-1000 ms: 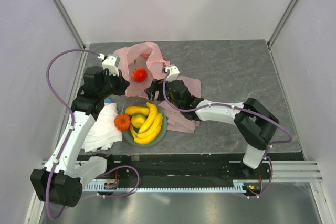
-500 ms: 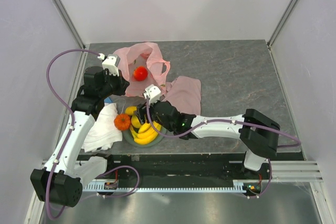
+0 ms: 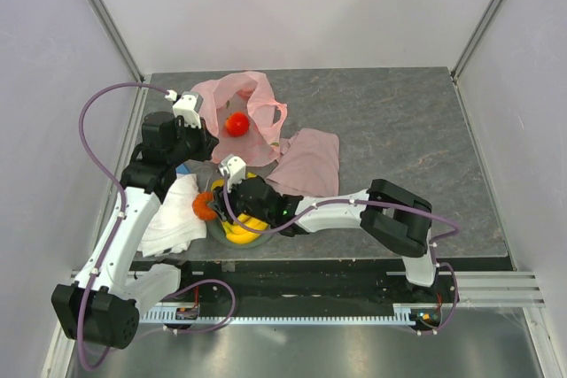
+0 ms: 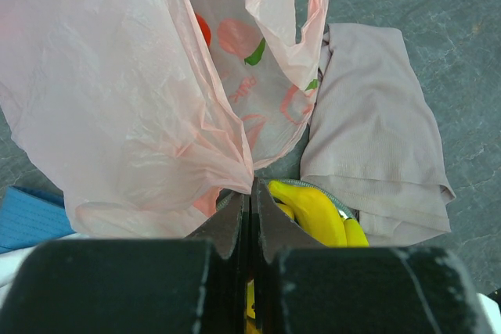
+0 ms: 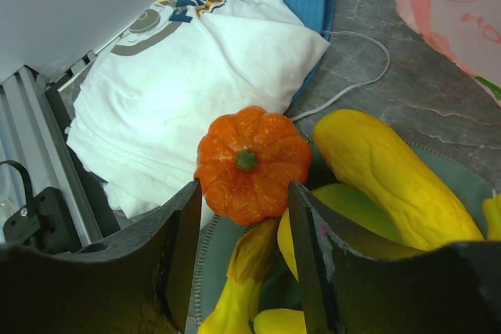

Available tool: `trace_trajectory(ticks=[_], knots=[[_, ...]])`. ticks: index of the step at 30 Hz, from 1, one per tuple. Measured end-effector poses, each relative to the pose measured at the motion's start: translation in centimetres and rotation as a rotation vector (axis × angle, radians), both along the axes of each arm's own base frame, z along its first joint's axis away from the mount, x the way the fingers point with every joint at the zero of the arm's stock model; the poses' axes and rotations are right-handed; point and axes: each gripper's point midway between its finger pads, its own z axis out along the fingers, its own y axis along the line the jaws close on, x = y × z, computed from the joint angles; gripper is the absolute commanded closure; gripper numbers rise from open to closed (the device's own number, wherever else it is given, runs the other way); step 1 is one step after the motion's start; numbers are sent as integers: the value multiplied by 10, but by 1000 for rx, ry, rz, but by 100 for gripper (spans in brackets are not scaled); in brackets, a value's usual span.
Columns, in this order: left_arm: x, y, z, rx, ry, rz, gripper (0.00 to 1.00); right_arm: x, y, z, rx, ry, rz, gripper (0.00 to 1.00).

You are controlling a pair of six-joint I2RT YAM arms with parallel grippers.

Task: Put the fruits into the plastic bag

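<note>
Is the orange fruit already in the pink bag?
No, the pumpkin lies by the white cloth, between the open fingers of the right gripper.

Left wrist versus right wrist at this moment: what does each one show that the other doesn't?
Left wrist only: the left gripper shut on the edge of the plastic bag, the red round fruit showing through the film, and the dusty-pink cloth. Right wrist only: the right gripper open, straddling the orange pumpkin, plus the white cloth and the green-yellow fruit. Both: yellow fruit on the plate, the blue cloth, the table, and some of the bag.
</note>
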Motion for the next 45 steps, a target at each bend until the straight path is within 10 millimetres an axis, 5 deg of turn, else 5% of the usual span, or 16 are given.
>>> trace_trajectory(ticks=[37, 45], knots=[[0, 0, 0, 0, 0, 0, 98, 1, 35, -21, 0, 64, 32, 56], [0, 0, 0, 0, 0, 0, 98, 3, 34, -23, -11, 63, 18, 72]])
